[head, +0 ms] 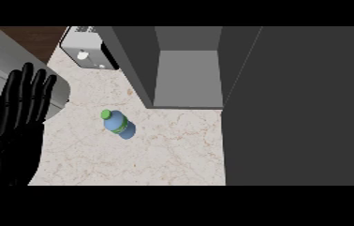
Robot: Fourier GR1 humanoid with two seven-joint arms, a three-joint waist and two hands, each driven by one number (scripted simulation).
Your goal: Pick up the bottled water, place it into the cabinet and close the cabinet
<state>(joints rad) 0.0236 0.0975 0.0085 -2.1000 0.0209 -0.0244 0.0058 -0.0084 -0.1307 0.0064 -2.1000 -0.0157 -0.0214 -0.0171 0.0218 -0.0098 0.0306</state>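
A blue water bottle [119,124] with a green cap and green label stands on the marble counter [173,154], left of centre. Behind it and to the right, the grey cabinet [187,84] is open, and its shelf holds nothing that I can see. Its door [290,108] swings out toward me and fills the right side of the view. My left hand [24,108] rests at the left edge, open with fingers straight up, well apart from the bottle. My right hand does not show.
A white toaster-like appliance [86,49] sits at the back left beside the cabinet. A grey rounded object [59,91] lies under my left hand's fingertips. Dark wood shows beyond the counter's back left corner.
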